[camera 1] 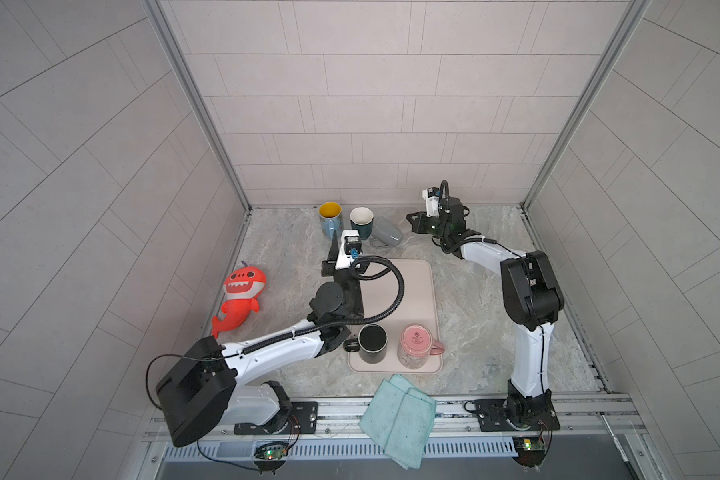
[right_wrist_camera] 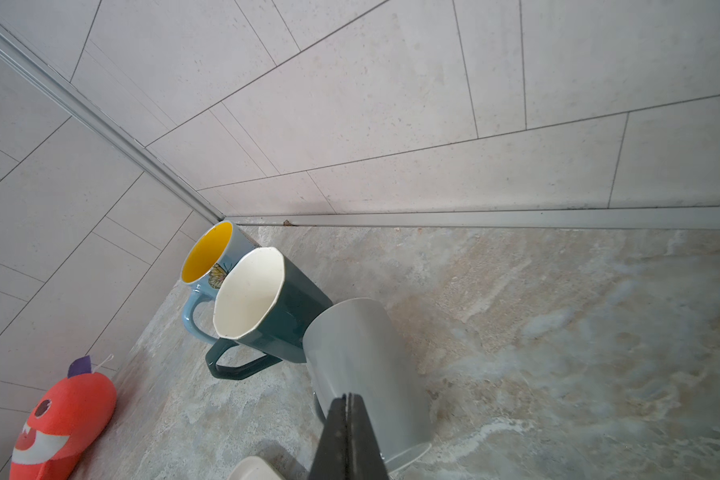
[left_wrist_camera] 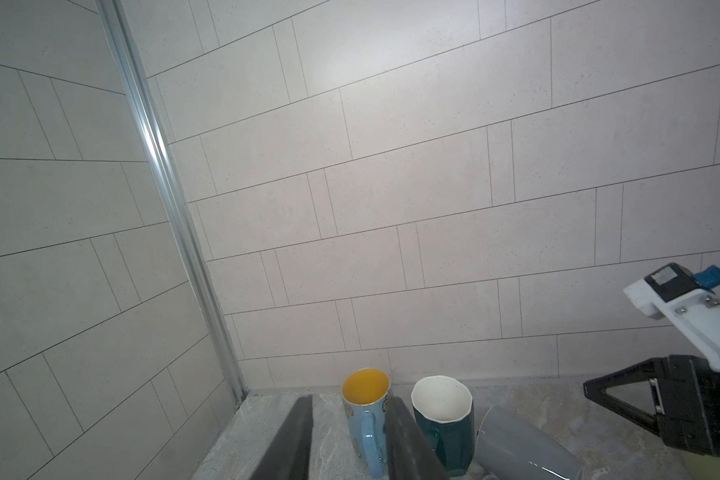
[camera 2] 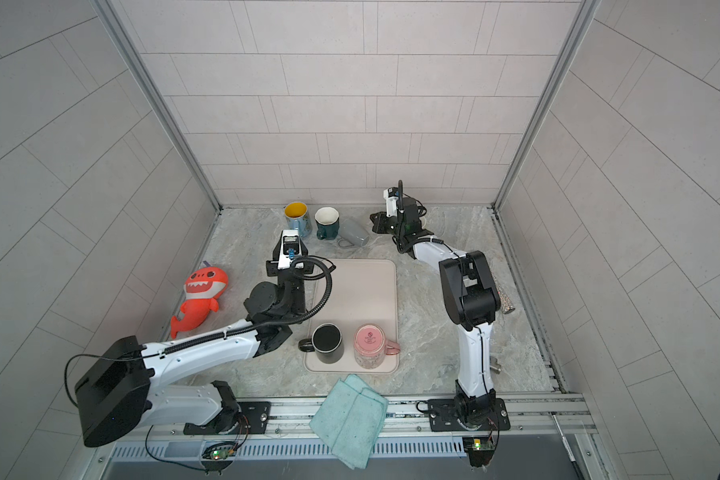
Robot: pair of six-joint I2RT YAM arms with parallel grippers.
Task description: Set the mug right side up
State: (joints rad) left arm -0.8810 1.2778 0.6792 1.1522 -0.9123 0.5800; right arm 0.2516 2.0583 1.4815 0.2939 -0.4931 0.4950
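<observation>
**Five mugs, one on its side**

The grey mug [camera 1: 388, 235] lay on its side near the back edge of the surface [camera 1: 474, 291], just beside the teal mug [camera 1: 361, 222]. The right gripper [right_wrist_camera: 347, 436], clenched and empty, was close to it. The left gripper [left_wrist_camera: 348, 401], partly released, held nothing near the blue mug [camera 1: 330, 218]. There were five mugs: these three, plus a black mug [camera 1: 373, 343] and an upside-down pink mug [camera 1: 416, 347] at the front edge of one beige mat [camera 1: 395, 286]. One plush shark [camera 1: 240, 297] lay at the left edge and one teal cloth [camera 1: 400, 415] hung over the front edge. The surface looked like grey marble, and three pale tiled walls [camera 1: 371, 104] enclosed it.
</observation>
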